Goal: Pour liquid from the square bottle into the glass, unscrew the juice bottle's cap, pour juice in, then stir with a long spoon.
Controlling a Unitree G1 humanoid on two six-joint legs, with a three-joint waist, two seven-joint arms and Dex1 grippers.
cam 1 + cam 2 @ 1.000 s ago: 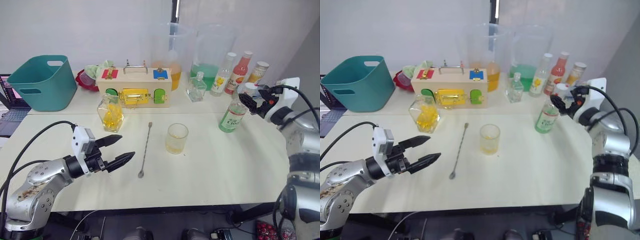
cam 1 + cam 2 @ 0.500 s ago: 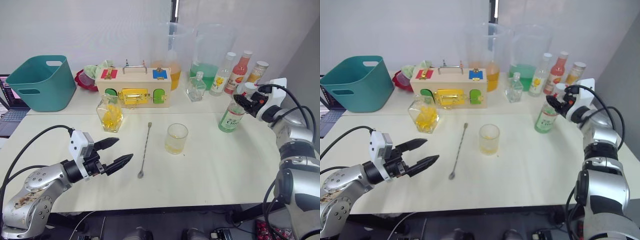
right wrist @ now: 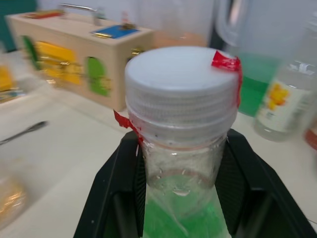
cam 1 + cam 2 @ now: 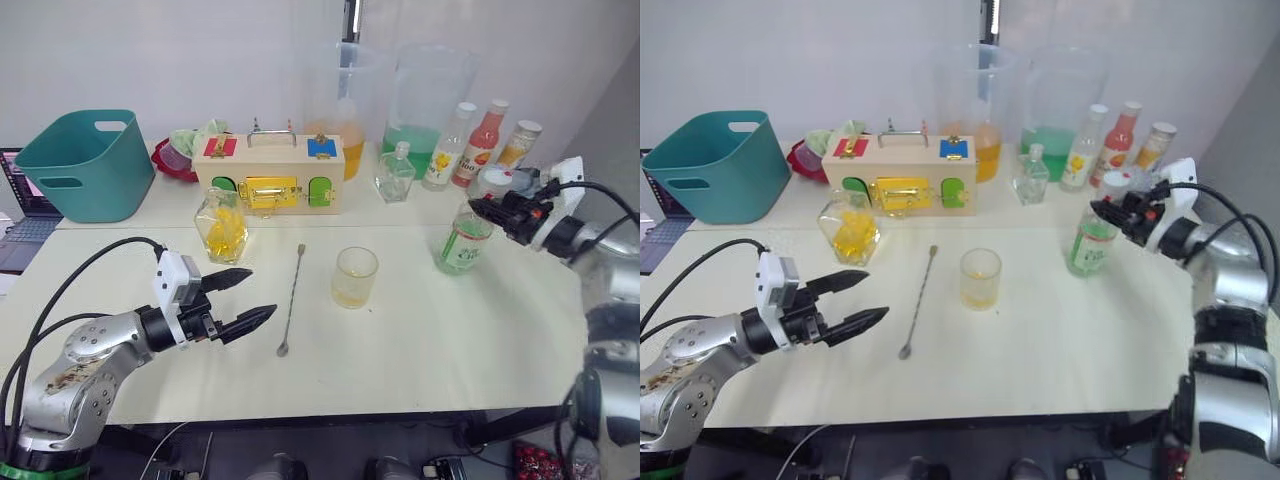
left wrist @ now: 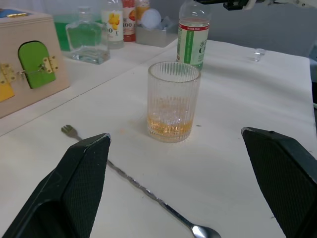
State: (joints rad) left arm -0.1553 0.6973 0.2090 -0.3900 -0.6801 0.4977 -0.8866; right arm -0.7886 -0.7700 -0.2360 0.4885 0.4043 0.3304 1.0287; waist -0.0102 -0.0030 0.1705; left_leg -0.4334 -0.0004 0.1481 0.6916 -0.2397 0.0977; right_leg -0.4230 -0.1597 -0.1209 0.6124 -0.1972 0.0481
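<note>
Right wrist view puts our right gripper (image 3: pixel 181 198) with its jaws around the neck of the slim clear plastic juice bottle (image 4: pixel 462 240), green-and-white labelled, just under the small round white screw cap (image 3: pixel 181 91); they look closed on it, though contact is hard to confirm. The bottle stands upright near the counter's (image 4: pixel 450 340) right edge. Our left gripper (image 4: pixel 243 300), jaws open, is well apart from it, nearer the thin silver long spoon (image 4: pixel 290 300) and short ribbed clear glass (image 4: pixel 353 277).
</note>
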